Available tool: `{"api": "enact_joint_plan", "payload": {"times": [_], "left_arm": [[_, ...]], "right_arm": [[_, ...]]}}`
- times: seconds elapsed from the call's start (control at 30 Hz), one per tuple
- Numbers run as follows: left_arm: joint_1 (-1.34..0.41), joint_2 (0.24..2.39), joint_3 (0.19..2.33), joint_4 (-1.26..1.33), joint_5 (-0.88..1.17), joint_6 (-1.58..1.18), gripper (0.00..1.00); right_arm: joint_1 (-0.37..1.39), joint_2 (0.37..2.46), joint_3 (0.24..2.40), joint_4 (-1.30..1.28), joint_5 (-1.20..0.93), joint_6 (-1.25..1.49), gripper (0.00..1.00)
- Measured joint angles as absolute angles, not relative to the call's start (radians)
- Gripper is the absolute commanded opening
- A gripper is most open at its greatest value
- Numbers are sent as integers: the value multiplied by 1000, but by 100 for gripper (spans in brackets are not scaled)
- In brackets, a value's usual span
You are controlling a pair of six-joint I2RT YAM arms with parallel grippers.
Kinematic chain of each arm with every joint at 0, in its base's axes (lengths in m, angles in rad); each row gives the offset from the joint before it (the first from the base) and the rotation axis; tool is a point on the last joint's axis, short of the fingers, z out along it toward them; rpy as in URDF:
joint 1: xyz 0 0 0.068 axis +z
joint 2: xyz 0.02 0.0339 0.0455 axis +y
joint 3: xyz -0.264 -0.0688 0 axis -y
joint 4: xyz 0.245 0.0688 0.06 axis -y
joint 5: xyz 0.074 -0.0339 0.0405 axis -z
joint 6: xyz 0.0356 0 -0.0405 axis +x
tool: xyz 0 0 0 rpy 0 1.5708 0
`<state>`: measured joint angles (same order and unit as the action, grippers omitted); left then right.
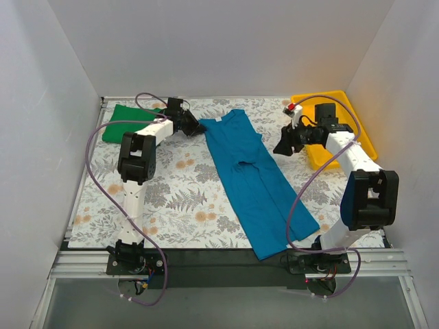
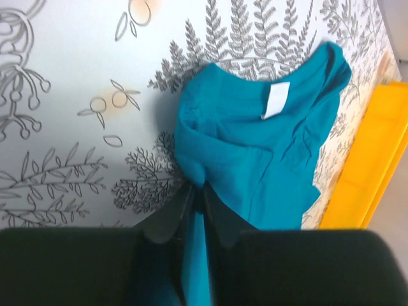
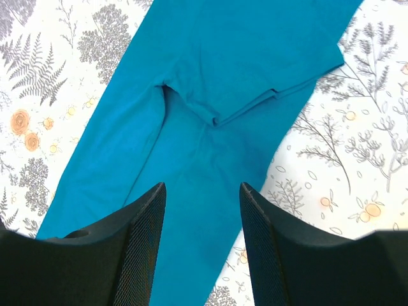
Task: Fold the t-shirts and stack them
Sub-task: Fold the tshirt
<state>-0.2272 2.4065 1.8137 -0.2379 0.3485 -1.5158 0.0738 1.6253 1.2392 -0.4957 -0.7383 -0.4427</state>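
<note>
The teal-blue t-shirt [image 1: 254,181] is laid out as one long narrow strip on the fern-print table [image 1: 178,199]. Its long axis runs on a diagonal, collar end at the far middle, hem end down at the near right edge. The wrist view shows the neck opening and its white label [image 2: 275,101] facing up, and there's a bunched fold with a sleeve partway along the strip.

Over to the left gripper [image 1: 199,128]: its jaws are pressed together on a pinch of teal cloth at the collar-end corner, fabric squeezed right between the fingers [image 2: 191,205]. The rest of the shirt trails away from it toward the near right.

The right gripper [image 1: 281,147] is about half open and holds nothing. It hangs above the right side of the strip near the sleeve fold, and teal cloth shows through the gap between its fingers [image 3: 143,236].

The green t-shirt [image 1: 127,123] sits folded in the far left corner, close beside the left gripper, and the yellow tray [image 1: 363,137] rests far right
</note>
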Motion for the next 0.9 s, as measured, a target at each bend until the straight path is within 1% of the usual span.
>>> {"api": "enact_joint_plan", "payload": {"times": [0.03, 0.07, 0.27, 0.4, 0.53, 0.57, 0.6, 0.63, 0.67, 0.8, 0.9], "left_arm": [[-227, 2420, 1831, -242, 353, -1516, 2], [-225, 2435, 1856, -258, 357, -1512, 0], [-215, 2484, 1967, -341, 347, -1499, 0], [-190, 2508, 2037, -414, 315, -1486, 0], [-142, 2580, 2179, -480, 302, -1475, 0], [-130, 2598, 2213, -493, 300, -1473, 4], [-119, 2611, 2236, -500, 299, -1470, 10], [-108, 2624, 2260, -507, 300, -1465, 22], [-99, 2631, 2281, -516, 308, -1460, 27], [-72, 2617, 2292, -531, 296, -1417, 36], [-68, 2530, 2161, -510, 277, -1368, 43]], "right_arm": [[58, 1619, 1234, -492, -756, -448, 57], [40, 1617, 1227, -489, -775, -451, 57], [-43, 1617, 1176, -480, -846, -467, 57], [-44, 1617, 1173, -477, -873, -476, 57], [-43, 1617, 1166, -476, -902, -497, 56], [-43, 1617, 1164, -476, -907, -504, 56], [-43, 1617, 1163, -476, -914, -510, 56], [-43, 1617, 1163, -477, -920, -519, 56], [-43, 1617, 1163, -478, -924, -529, 56], [-36, 1617, 1161, -492, -926, -569, 56], [-17, 1612, 1153, -501, -904, -612, 56]]}}
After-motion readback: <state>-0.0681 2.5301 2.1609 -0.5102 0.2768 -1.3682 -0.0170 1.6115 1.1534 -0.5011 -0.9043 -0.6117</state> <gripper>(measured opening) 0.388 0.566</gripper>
